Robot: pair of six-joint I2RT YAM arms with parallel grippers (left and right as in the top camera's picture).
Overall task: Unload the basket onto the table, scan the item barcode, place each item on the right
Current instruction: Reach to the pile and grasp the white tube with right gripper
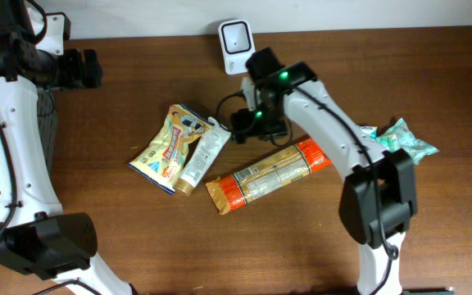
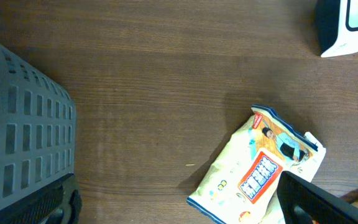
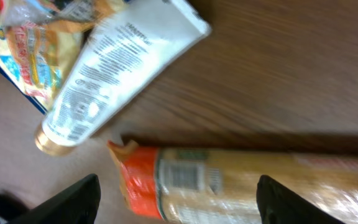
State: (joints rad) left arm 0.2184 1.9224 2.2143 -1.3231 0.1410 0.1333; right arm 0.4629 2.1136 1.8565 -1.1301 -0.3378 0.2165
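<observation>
film wraps the long pack [image 1: 273, 174] with orange ends, probably the item to scan. it lies near the worktop's [image 1: 138, 238] middle, slightly toward 4 o'clock, with the scanner [image 1: 234, 37] at 12. the right tool [image 3: 179, 205] hangs over one orange end, fingers spread, gripping nothing. the left tool [image 1: 80, 70], at 10 o'clock, is wide open too. the pack looks light, fairly stiff and slick, so pinch it across the middle. count: one long pack, one tube [image 1: 203, 152], one pouch [image 1: 164, 147], a few teal packets [image 1: 406, 141], one scanner, one basket [image 2: 17, 124].
</observation>
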